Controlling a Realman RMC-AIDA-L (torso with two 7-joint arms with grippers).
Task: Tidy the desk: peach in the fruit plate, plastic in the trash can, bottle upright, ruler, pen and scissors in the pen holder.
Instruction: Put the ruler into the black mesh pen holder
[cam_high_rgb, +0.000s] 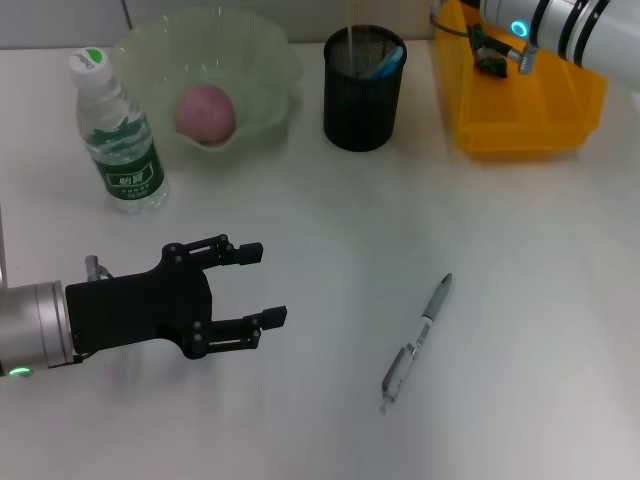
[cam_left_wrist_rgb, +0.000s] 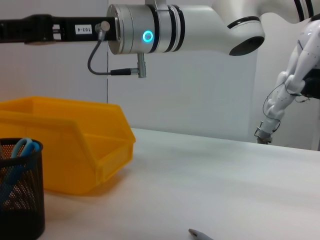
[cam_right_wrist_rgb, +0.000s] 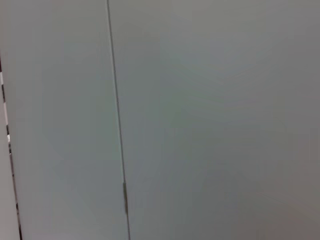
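Note:
A silver pen (cam_high_rgb: 420, 335) lies on the white desk, to the right of my left gripper (cam_high_rgb: 266, 285), which is open and empty just above the desk. The pen's tip shows in the left wrist view (cam_left_wrist_rgb: 200, 234). A pink peach (cam_high_rgb: 205, 110) sits in the green fruit plate (cam_high_rgb: 270, 55). A clear bottle (cam_high_rgb: 118, 135) with a green label stands upright left of the plate. The black mesh pen holder (cam_high_rgb: 363, 88) holds blue-handled scissors (cam_high_rgb: 385, 62) and a thin pale ruler (cam_high_rgb: 350, 35). My right arm (cam_high_rgb: 560, 25) hangs over the yellow bin (cam_high_rgb: 520, 120). The bottle and the bin are plastic.
The yellow bin stands at the back right, with the pen holder to its left (cam_left_wrist_rgb: 20, 190). The right arm's black gripper body (cam_left_wrist_rgb: 40, 29) reaches out above the bin. The right wrist view shows only a grey wall.

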